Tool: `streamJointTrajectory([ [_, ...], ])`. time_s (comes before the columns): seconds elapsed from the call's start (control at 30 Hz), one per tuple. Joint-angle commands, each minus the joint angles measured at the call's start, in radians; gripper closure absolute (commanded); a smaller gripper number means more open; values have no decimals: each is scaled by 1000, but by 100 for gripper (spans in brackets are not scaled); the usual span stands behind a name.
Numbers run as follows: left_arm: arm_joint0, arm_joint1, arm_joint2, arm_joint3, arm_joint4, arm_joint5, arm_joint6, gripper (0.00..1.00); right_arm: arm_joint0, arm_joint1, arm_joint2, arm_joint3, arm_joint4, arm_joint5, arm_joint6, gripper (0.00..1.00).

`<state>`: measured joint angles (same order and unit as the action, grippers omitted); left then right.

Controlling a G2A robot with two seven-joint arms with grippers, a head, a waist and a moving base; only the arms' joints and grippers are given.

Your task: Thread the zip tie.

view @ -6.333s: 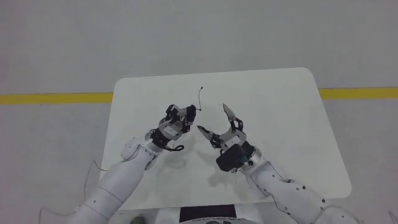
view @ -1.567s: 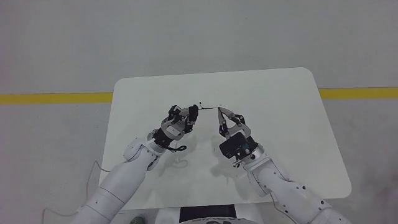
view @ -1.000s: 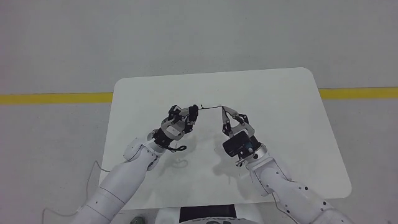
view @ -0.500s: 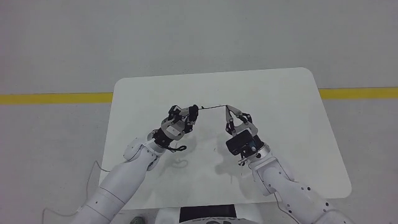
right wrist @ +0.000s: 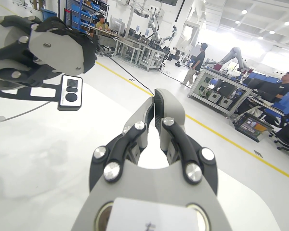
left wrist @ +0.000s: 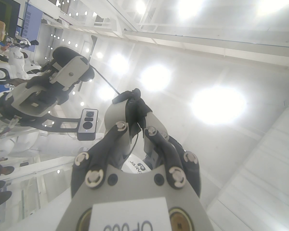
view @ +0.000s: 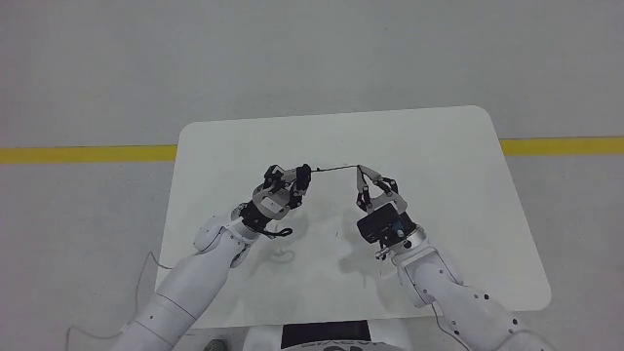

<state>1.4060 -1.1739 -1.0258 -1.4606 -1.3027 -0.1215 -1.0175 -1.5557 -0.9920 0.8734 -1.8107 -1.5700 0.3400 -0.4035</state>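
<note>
A thin black zip tie runs taut between my two grippers above the white table. My left gripper is shut on one end of it; in the left wrist view its dark-padded fingertips pinch the tie, which runs off to the right gripper. My right gripper is shut on the other end. In the right wrist view the tie leaves the closed right gripper and runs to the left gripper.
Both grippers hover over the middle of the table, whose bare white top lies below and around them. Yellow floor lines run beyond the table. Workbenches and people stand far off in the room.
The right gripper, open and apart from the upright tie at first, has shut on its free end and drawn slightly to the right, stretching it level. The left gripper has held still.
</note>
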Motion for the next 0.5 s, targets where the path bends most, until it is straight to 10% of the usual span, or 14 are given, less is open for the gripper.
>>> streamJointTrajectory([
  [0.0, 0, 0, 0, 0, 0, 0, 0, 100, -2, 0, 3, 0, 0, 0, 0, 100],
  [0.47, 0, 0, 0, 0, 0, 0, 0, 100, -27, 0, 39, -2, 0, 0, -4, 100],
])
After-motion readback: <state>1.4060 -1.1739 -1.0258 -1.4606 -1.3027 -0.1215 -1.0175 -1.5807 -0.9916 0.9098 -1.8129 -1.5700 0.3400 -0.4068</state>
